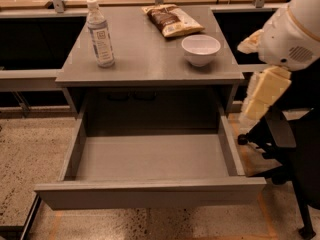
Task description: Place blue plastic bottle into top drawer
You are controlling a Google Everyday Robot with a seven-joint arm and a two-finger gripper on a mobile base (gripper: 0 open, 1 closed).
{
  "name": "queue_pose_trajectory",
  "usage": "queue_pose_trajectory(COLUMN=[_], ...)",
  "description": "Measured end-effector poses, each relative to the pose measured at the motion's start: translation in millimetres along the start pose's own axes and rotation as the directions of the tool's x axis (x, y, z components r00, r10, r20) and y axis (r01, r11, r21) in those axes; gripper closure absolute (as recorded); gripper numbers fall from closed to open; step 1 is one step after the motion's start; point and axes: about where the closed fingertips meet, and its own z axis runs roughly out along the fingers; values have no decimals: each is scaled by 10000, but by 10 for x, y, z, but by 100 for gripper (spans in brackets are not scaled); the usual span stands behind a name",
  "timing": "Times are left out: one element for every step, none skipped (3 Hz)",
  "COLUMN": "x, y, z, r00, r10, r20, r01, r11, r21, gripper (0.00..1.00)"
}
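The blue plastic bottle [100, 34], clear with a white cap and a white label, stands upright on the far left of the grey desk top [145, 54]. The top drawer [150, 194] is pulled fully out below the desk top and its inside is bare. My gripper [265, 95], cream-coloured under the white arm [295, 34], hangs at the right side of the desk, beside its right edge and above the drawer's right wall. It is well apart from the bottle and holds nothing that I can see.
A white bowl [200, 49] sits at the desk top's right front. A bag of chips [171, 20] lies at the back middle. A black office chair [290, 154] stands to the right of the drawer. Dark shelves flank the desk on both sides.
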Motion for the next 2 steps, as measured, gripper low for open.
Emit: queue_pose_trajectory(x=[-374, -697], y=[-195, -464], z=[180, 269], r00=[9885, 9550], r10=[-259, -69], r20=[1490, 2964], r01=[317, 248], r11=[9988, 9981], r21=[-369, -565], gripper=[0, 0])
